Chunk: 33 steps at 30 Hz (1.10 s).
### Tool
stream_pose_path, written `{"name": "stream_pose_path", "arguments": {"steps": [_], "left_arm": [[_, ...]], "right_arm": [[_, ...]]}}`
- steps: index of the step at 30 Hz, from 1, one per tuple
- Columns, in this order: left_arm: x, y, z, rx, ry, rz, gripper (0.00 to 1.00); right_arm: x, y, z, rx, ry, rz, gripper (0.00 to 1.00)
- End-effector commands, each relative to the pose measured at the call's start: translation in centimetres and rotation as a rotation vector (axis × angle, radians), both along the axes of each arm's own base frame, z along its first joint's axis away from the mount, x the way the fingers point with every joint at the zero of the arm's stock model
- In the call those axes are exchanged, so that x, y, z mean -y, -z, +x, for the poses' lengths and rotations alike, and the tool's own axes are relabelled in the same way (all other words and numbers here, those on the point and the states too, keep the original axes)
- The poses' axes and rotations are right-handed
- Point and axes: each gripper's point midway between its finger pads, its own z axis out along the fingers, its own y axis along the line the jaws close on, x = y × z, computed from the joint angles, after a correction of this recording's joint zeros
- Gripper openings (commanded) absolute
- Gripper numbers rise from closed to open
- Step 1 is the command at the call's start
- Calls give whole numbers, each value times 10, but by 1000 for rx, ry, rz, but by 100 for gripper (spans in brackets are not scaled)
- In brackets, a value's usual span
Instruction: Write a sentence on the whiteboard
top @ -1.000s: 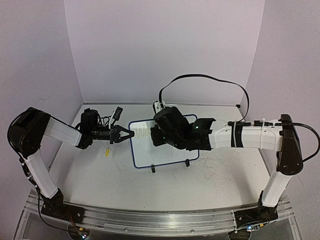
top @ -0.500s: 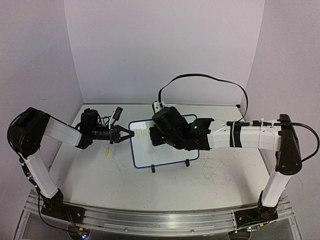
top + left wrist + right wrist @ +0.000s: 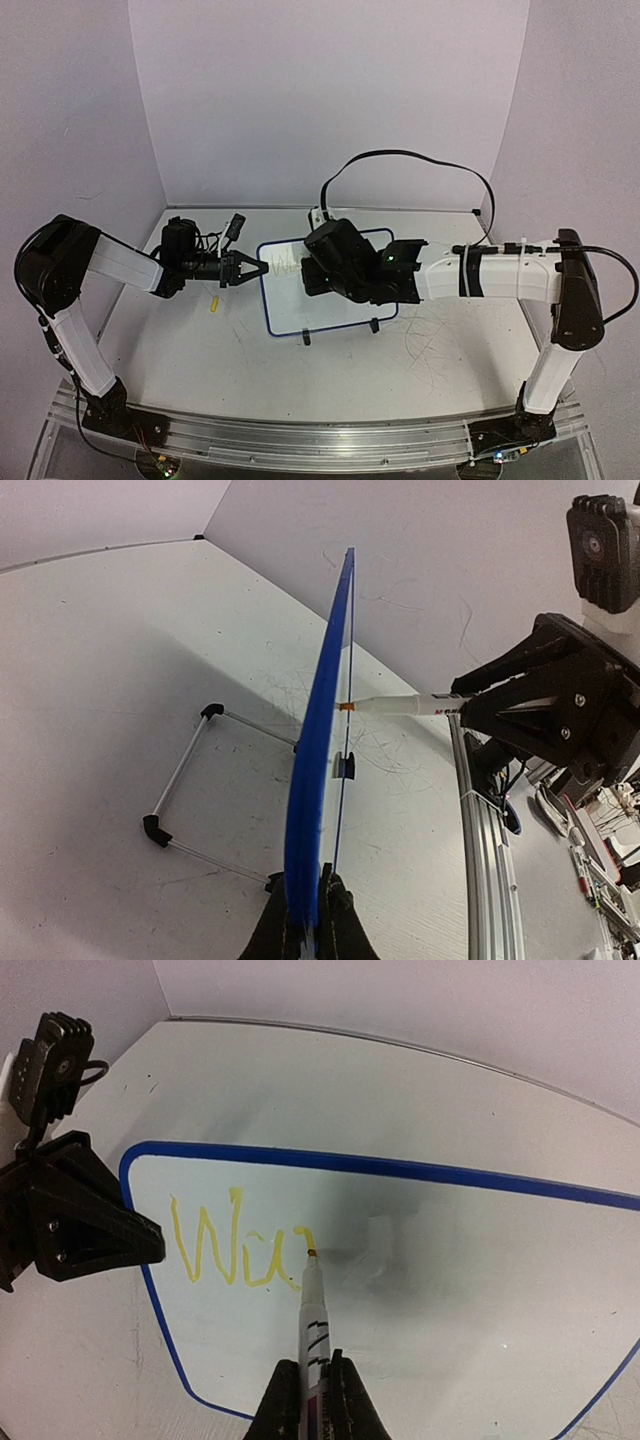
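My left pincer [image 3: 310,905] is pressed together on the whiteboard [image 3: 335,305], pinching its blue frame at the 9 o'clock edge as seen from above. The board sits around the middle of the table [image 3: 300,390], a little toward 12 o'clock, with two black feet [image 3: 306,339] along its 6 o'clock edge. From my left wrist it shows edge-on, a thin blue line running up from my fingers.

My right pincer [image 3: 315,1385] is clamped on a white marker [image 3: 311,1310], which points toward 12 o'clock in my right wrist view. Its tip touches the board face at the 3 o'clock end of the sentence [image 3: 235,1250]. The sentence so far is a few yellow strokes near the board's 10 o'clock corner, starting with a W. I cannot read the strokes after it.

A small yellow piece [image 3: 214,304] lies on the table at 8 o'clock from the board, just apart from it.
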Motion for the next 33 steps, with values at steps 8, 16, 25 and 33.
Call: {"name": "stream_pose_path", "arguments": {"steps": [8, 16, 25, 33], "left_arm": [[-6, 12, 9, 12, -49, 50, 0], [-6, 13, 8, 9, -48, 51, 0], [-5, 11, 8, 12, -47, 49, 0], [-6, 10, 8, 13, -48, 48, 0]], "right_arm": [[13, 11, -6, -32, 28, -18, 0], [13, 17, -12, -48, 25, -20, 0], [9, 10, -6, -19, 31, -29, 0], [5, -1, 3, 10, 41, -24, 0]]}}
